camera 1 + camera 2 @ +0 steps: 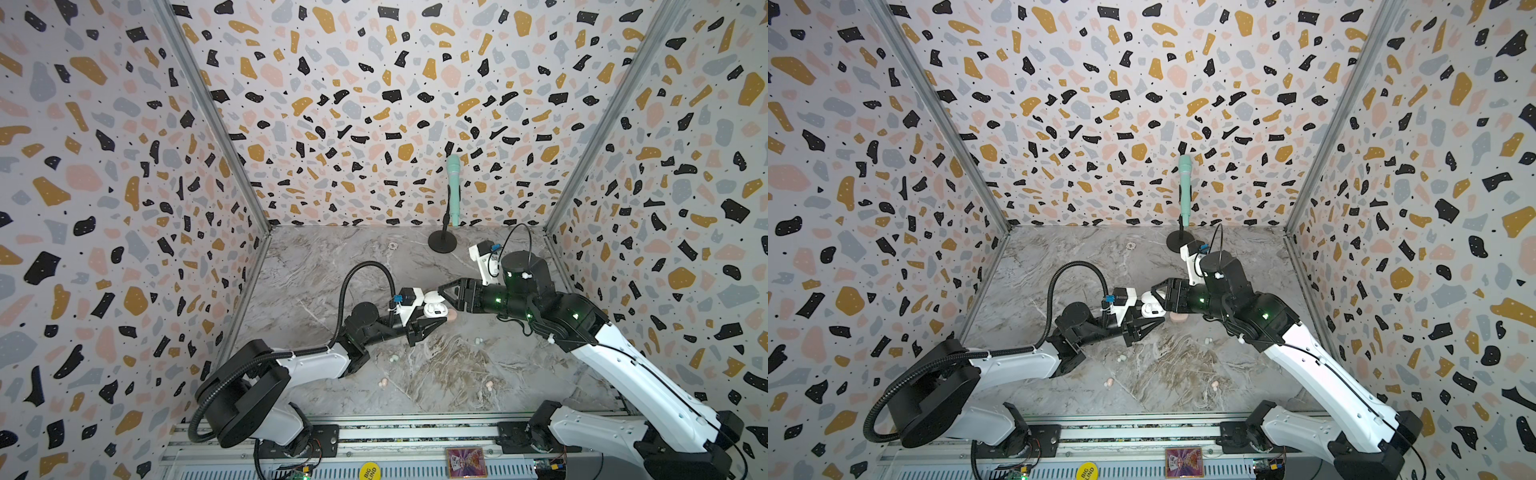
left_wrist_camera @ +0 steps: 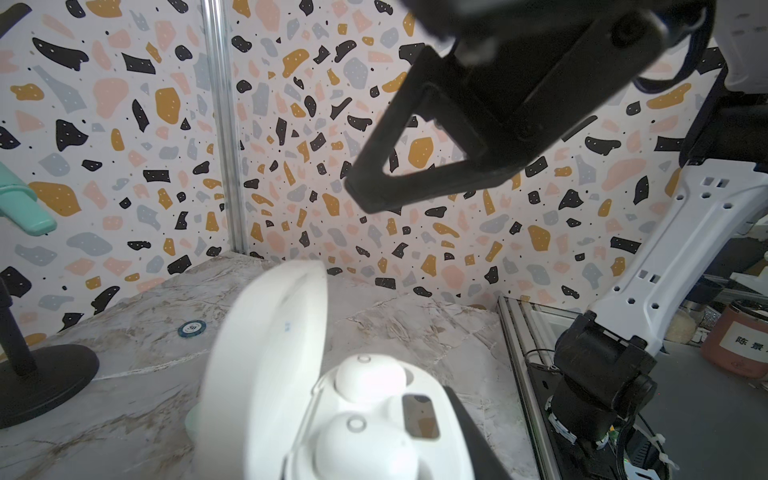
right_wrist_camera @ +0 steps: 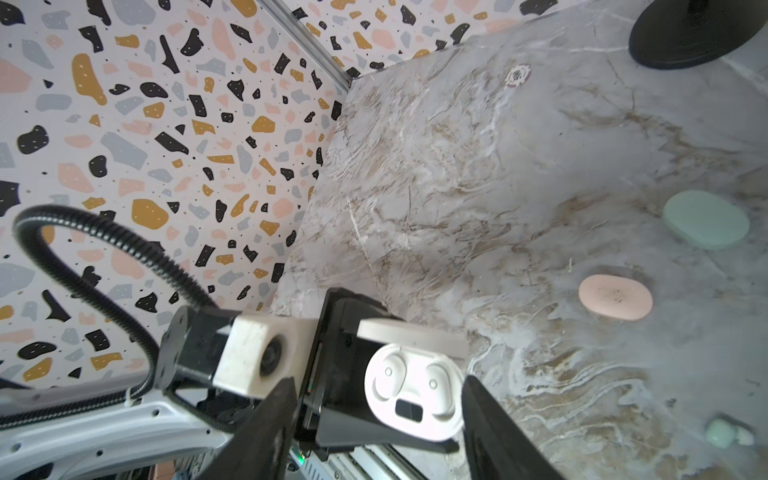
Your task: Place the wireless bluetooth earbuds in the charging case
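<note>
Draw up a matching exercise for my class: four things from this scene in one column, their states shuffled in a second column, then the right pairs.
Things
1. white charging case
2. pink case
3. mint microphone
4. right gripper

States
A. open, holding nothing
B. upright on a black stand
C. lid open, two white earbuds seated inside, held by the left gripper
D. closed, lying on the table

Pairs: 1-C, 2-D, 3-B, 4-A
</note>
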Available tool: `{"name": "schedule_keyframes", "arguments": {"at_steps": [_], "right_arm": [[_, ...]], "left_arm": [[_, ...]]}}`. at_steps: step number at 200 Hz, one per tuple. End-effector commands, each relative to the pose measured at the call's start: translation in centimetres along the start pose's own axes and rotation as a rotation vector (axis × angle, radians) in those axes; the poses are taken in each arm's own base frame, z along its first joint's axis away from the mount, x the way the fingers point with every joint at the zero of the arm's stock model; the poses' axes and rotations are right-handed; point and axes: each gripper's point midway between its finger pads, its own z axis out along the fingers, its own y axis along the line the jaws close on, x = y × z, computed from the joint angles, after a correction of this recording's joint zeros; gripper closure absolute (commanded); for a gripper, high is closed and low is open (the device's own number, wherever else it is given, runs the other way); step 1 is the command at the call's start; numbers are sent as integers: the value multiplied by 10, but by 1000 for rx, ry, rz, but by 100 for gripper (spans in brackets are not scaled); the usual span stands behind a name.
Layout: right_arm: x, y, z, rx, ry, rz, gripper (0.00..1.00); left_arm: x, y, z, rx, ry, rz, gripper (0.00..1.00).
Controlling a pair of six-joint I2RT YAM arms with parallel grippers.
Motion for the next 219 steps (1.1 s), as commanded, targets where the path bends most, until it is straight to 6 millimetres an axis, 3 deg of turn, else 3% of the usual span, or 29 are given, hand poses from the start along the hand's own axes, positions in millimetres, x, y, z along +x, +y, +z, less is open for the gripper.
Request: {"name": "schedule_keyframes", "arguments": {"at_steps": [1,24,40,57,87,145,219], "right_arm": [[-12,-8,10,56,33,-56,35],[-17,-8,24,59,77,-76,36],[-16,-7,30,49,101,-83,42],[-13,-5,31,32,116,-82,51],[-3,-3,27,3,138,-73,58],[29,-16,27,24,217,-44,63],[52,-19,29,45,306,-47,64]], "left_arm": [[-23,-6,-1,17,-75,60,75],[-25,-7,0,20,-81,63,75],[-28,-7,1,23,-84,66,75],[-30,-6,2,23,-86,70,75],[-27,-4,4,17,-73,74,75],[-29,-2,7,16,-85,66,75],[-31,-1,7,7,-81,73,75]]}}
